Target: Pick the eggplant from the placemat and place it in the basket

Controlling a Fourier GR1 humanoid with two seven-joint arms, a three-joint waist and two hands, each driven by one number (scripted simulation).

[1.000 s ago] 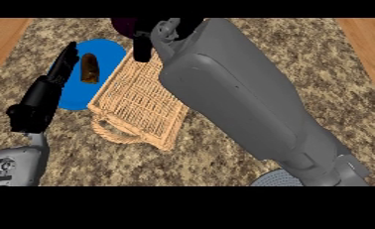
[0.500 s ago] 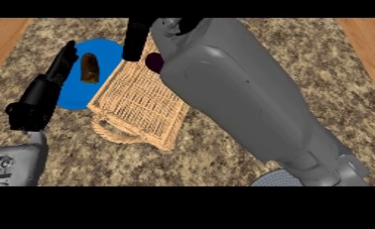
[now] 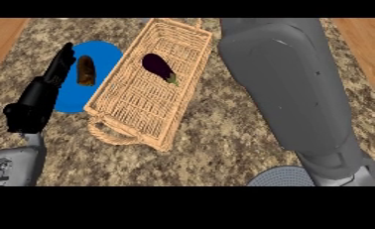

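Note:
The dark purple eggplant (image 3: 159, 68) lies inside the woven basket (image 3: 143, 106), in its far half, with nothing touching it. The basket stands at the middle of the counter, a handle loop at its near end. To its left lies the blue plate (image 3: 73, 99) with a brown oblong item (image 3: 86, 70) on it. My left hand (image 3: 40, 96) rests at the left, fingers straight and pointing up, over the plate's left edge. My right forearm (image 3: 293, 84) runs up the right side and leaves the view at the top; its hand is out of sight.
The counter (image 3: 219, 139) is speckled stone, with wooden strips at the far left (image 3: 11, 29) and far right (image 3: 355, 32). A grey round woven placemat shows at the bottom right.
My right hand held the eggplant over the basket's far end; now the eggplant lies loose in the basket, and the hand has gone out of view as the arm swung right.

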